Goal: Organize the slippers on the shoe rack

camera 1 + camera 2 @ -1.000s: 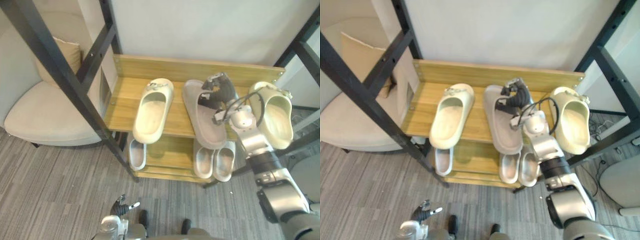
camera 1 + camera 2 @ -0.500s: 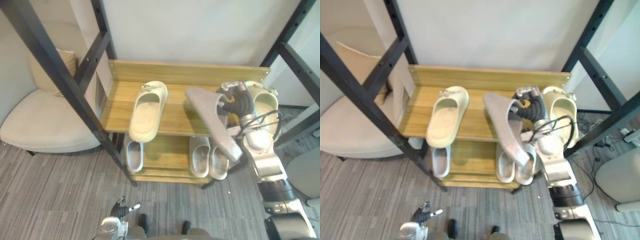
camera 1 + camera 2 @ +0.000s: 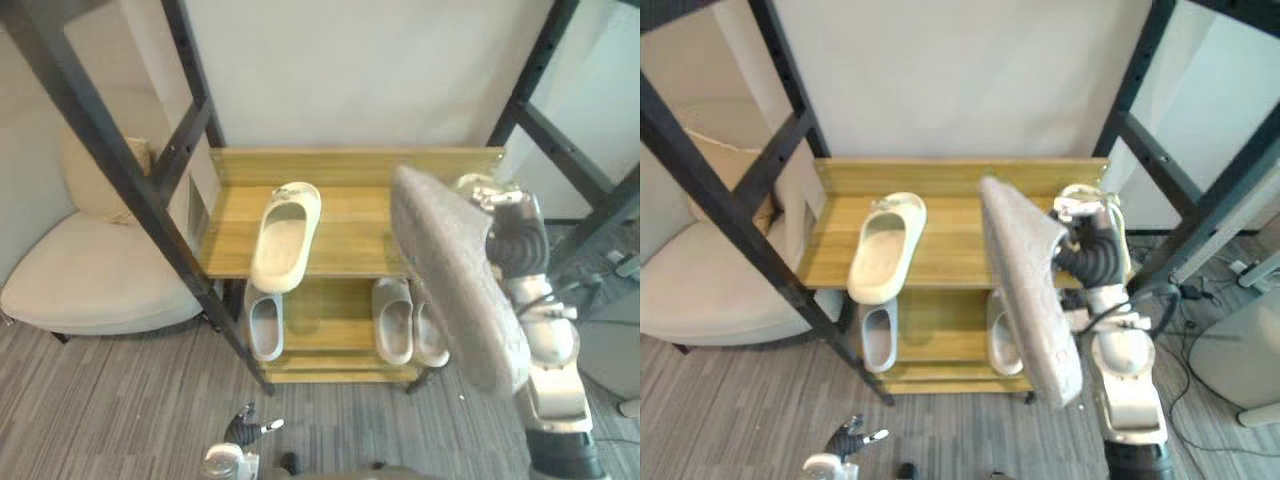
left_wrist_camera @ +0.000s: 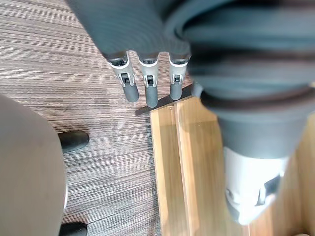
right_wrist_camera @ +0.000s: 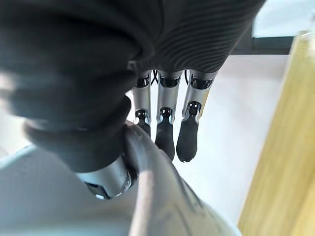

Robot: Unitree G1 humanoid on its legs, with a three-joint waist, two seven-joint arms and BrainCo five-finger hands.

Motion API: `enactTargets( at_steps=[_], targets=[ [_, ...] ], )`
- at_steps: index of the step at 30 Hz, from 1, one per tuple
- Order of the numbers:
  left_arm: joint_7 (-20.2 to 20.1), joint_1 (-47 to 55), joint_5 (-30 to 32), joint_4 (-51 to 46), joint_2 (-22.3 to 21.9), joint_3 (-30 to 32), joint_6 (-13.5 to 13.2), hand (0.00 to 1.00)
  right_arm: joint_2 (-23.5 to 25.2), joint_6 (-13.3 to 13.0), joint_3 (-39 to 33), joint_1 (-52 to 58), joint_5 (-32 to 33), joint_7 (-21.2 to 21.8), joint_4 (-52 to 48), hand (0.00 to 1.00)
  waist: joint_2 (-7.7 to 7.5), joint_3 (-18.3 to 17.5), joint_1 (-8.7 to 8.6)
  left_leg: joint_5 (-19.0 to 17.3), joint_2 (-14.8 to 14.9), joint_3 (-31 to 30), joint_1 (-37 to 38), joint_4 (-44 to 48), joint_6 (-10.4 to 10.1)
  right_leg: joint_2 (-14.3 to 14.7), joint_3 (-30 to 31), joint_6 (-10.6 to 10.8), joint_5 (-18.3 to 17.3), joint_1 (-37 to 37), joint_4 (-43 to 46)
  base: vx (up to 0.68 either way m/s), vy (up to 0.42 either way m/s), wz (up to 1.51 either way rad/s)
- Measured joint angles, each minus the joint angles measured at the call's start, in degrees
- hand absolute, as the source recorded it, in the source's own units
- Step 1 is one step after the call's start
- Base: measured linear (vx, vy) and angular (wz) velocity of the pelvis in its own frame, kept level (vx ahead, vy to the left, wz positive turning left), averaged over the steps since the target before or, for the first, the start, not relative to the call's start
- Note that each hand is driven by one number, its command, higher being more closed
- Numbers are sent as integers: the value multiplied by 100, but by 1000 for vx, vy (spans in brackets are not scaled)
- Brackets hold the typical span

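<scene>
Grey striped carpet [image 3: 120, 400] covers the floor in front of a white wall [image 3: 350, 70], with a cream armchair [image 3: 90, 280] at the left and black frame posts [image 3: 120, 170] on both sides. A two-shelf wooden shoe rack [image 3: 350, 165] stands against the wall between the posts. Top shelf: one cream slipper [image 3: 285, 237] lies left of centre, toe toward the wall, heel overhanging the front edge. Lower shelf: one pale grey slipper [image 3: 265, 325] at the left end, and a pale grey pair [image 3: 395, 320] side by side at the right end. The right hand [image 3: 515, 245] is raised in front of the right part of the rack and holds a grey-beige slipper [image 3: 455, 280] clear of both shelves, tilted on edge with its textured sole facing the head camera. In the right wrist view, the fingers [image 5: 165, 137] stay fairly straight and pinch the slipper's upper against the thumb. The left hand [image 3: 245, 430] hangs low near the floor, well apart from the rack's shelves and from every slipper. Its fingers [image 4: 150, 91] are straight and spread apart, holding nothing, above the carpet beside a wooden board [image 4: 182, 162].
</scene>
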Motion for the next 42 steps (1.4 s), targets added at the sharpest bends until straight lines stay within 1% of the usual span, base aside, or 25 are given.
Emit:
enactTargets(
  at_steps=[4,7,8,11,15,17,18,19,20,21,23,25,26,27,28,29,30,32,33,34,36,37,39,40,42],
  targets=[
    [-1,1,-1,98,-22,-2,-2,0,260,3,316,729,110,183,-7,100,40,-35,-59,-28,6,-11,127,-1,-58,-3,-10,20,-65,99,43,-88,15,0],
    [-5,7,-2,120,-51,-26,-2,0,418,42,666,1334,114,446,-7,100,83,-80,-68,-37,6,-17,202,-3,-65,0,-12,35,-104,204,-2,-48,11,2],
    [-7,8,-2,131,-66,-34,-2,0,435,54,746,1466,114,503,-6,100,123,-93,-73,-37,6,-16,209,-2,-66,0,-10,38,-100,209,-3,0,0,0],
    [-12,2,-5,178,-86,-127,-6,0,522,158,865,1810,114,659,20,100,182,-90,-88,-42,14,-21,277,-1,-79,9,-11,54,-89,298,-30,0,0,0],
    [-55,-7,-5,182,-84,-299,-14,0,592,224,963,2097,100,724,78,100,217,-82,-115,-82,42,-31,347,3,-120,37,-10,41,-145,395,-4,0,0,0],
    [-113,-21,-9,161,-55,-364,-14,0,591,233,963,2109,88,707,165,100,220,-54,-137,-184,58,-44,214,210,-138,29,-12,37,-208,316,102,6,-6,3],
    [-108,-27,-6,125,-18,-465,-18,0,582,231,962,2073,74,688,275,100,230,-47,-138,-370,70,-42,-102,605,-148,-7,-8,-1,-336,49,402,0,0,0],
    [-109,-34,-6,104,-16,-484,-17,0,580,233,958,2049,70,667,338,100,224,-38,-138,-468,80,-43,-274,827,-146,-23,-1,-14,-379,-92,571,2,-18,5],
    [-104,-123,-17,100,11,-516,-17,0,572,235,956,1928,26,632,491,100,238,126,-139,-621,133,-55,-610,1436,-99,-33,11,-35,-475,-361,979,15,-27,6],
    [-99,-229,-19,103,23,-524,-16,0,539,242,958,1750,-97,564,609,100,272,313,-141,-786,193,-72,-907,1896,-92,-26,11,-69,-582,-567,1283,-36,-49,7],
    [-93,-526,-78,83,61,-530,-28,0,343,250,970,1183,-202,373,838,100,364,751,-146,-1110,327,-137,-1679,2904,-102,-19,17,-144,-906,-1227,2201,-157,-72,10],
    [-89,-711,-244,-10,120,-526,-114,0,227,248,979,751,-355,204,952,100,342,1102,-142,-1273,376,-193,-2140,3422,-125,-38,12,-203,-1137,-1693,2786,-240,-79,15],
    [-92,-741,-288,-52,133,-523,-129,0,208,249,981,641,-358,151,997,100,344,1172,-141,-1332,406,-220,-2264,3575,-149,-34,-2,-216,-1193,-1806,2935,-223,-65,10],
    [-89,-778,-377,-162,160,-511,-141,0,159,248,989,437,-390,34,1064,100,355,1304,-112,-1474,447,-252,-2506,3876,-166,-44,-6,-252,-1338,-2040,3247,-197,-58,5],
    [-84,-804,-455,-226,171,-505,-160,0,97,247,994,276,-523,-44,1092,100,384,1364,-103,-1563,470,-278,-2749,4143,-166,-67,-4,-233,-1464,-2278,3537,-180,-48,4],
    [-74,-814,-473,-250,177,-500,-185,0,69,246,995,213,-579,-78,1098,100,389,1391,-103,-1603,473,-281,-2855,4232,-202,-85,-5,-246,-1515,-2395,3645,-163,-35,7],
    [2,-817,-516,-353,192,-489,-268,0,-4,235,1010,48,-588,-217,1140,100,408,1457,-101,-1633,475,-293,-3116,4438,-207,-129,-9,-263,-1587,-2663,3911,-144,-22,9],
    [49,-860,-609,-469,195,-440,-308,0,-128,236,1005,-165,-658,-391,1226,100,433,1565,-93,-1654,473,-322,-3437,4683,-206,-176,-19,-276,-1655,-2978,4201,-147,-15,13],
    [47,-941,-709,-497,196,-395,-334,0,-228,236,1002,-330,-808,-506,1228,100,478,1646,-70,-1681,462,-373,-3729,4900,-212,-226,-50,-267,-1709,-3241,4444,-122,-4,21],
    [49,-970,-742,-593,190,-313,-345,0,-306,234,1014,-511,-813,-590,1239,100,518,1692,-69,-1729,463,-458,-4021,5144,-215,-248,-93,-297,-1767,-3486,4670,-119,-3,23],
    [73,-1059,-873,-693,210,-180,-360,0,-372,207,1004,-899,-868,-737,1452,100,506,1734,-47,-1796,433,-567,-4506,5552,-210,-336,-144,-328,-1912,-3923,5120,-116,-4,26],
    [80,-1161,-934,-730,205,-67,-371,0,-458,201,1007,-1192,-990,-846,1670,100,523,1786,-17,-1829,430,-635,-4789,5841,-176,-354,-190,-385,-1980,-4146,5388,-146,-8,28],
    [130,-1224,-955,-829,212,21,-385,0,-541,197,1008,-1440,-1042,-929,1869,100,519,1824,44,-1886,423,-706,-5053,6089,-179,-382,-222,-416,-2067,-4361,5636,-119,-15,21],
    [166,-1321,-1017,-978,226,206,-420,0,-659,185,1007,-1809,-1082,-1043,2110,100,506,1912,121,-1962,400,-819,-5432,6479,-202,-437,-280,-469,-2207,-4674,6036,-143,-34,25],
    [242,-1345,-1020,-1027,283,404,-458,0,-737,171,1014,-2167,-1246,-1189,2223,100,482,1939,229,-2055,385,-916,-5899,6902,-229,-483,-297,-472,-2392,-5090,6489,-150,-44,17]
  ],
)
